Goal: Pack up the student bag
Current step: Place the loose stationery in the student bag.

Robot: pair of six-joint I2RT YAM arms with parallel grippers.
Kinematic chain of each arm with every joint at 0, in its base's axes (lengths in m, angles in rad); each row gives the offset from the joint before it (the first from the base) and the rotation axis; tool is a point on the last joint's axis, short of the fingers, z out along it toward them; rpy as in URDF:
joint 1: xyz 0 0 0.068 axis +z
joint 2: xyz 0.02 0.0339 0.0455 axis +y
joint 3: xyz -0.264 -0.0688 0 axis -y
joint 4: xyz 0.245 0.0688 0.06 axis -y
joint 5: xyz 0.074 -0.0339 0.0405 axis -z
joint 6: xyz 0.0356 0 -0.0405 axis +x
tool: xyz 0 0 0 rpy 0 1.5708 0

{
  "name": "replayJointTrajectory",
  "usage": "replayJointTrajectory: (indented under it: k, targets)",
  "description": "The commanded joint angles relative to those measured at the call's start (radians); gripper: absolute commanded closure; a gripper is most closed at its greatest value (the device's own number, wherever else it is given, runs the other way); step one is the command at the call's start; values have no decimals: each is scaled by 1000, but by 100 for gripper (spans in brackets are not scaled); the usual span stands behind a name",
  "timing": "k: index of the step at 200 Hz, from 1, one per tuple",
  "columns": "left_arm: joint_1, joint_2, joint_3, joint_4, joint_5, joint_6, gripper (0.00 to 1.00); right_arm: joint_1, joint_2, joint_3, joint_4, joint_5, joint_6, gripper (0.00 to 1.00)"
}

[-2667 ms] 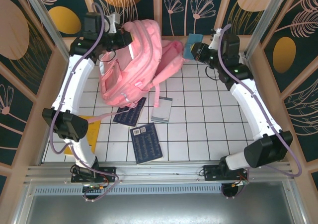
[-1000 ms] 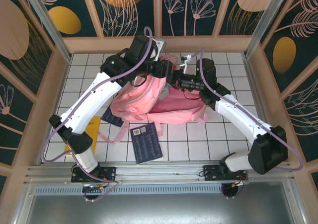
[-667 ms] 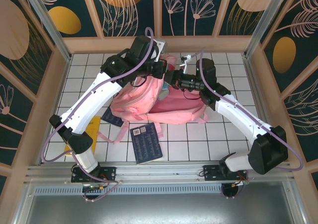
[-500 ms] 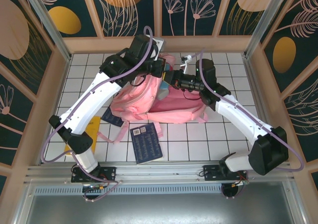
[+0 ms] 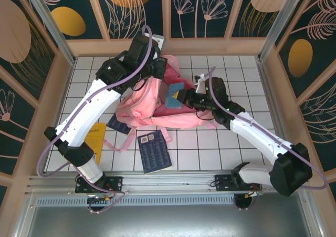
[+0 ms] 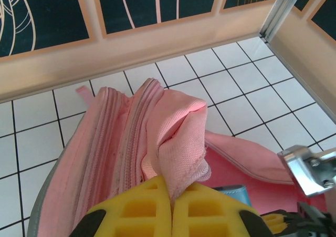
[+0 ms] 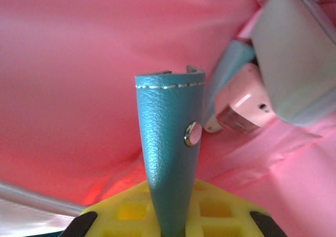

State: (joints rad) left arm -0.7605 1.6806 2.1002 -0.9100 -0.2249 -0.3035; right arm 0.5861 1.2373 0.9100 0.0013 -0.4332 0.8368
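While holding student bag [image 6: 126,142] rim with clamped left gripper [image 6: 172,197], inserting teal leather case [image 7: 168,126] pinched by right gripper [image 7: 168,210]; next, probably push deeper, release.

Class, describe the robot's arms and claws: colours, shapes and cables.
Both the left arm and right arm have white tubular links, black joint housings and a looping lilac cable. The left claw and right claw are yellow with a grid pattern.
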Motion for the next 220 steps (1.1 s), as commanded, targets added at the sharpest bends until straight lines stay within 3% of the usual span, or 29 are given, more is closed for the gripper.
replayJointTrajectory:
  k: [1, 38, 90, 129, 220]
  targets:
    - [-2, -93, 9, 123, -11, 5, 100, 20, 21, -14, -19, 94, 5, 99]
    - [-2, -163, -134, 270, 108, -34, 100, 54, 166, 57, -132, 204, 48, 100]
    - [-2, -185, -249, 366, 219, -94, 100, 55, 217, 93, 52, 151, 164, 100]
    - [-2, -212, -331, 415, 227, -106, 100, 54, 224, 109, 170, 182, 279, 100]
    - [-2, -225, -320, 441, 206, -97, 100, 85, 527, 233, 281, 262, 434, 100]
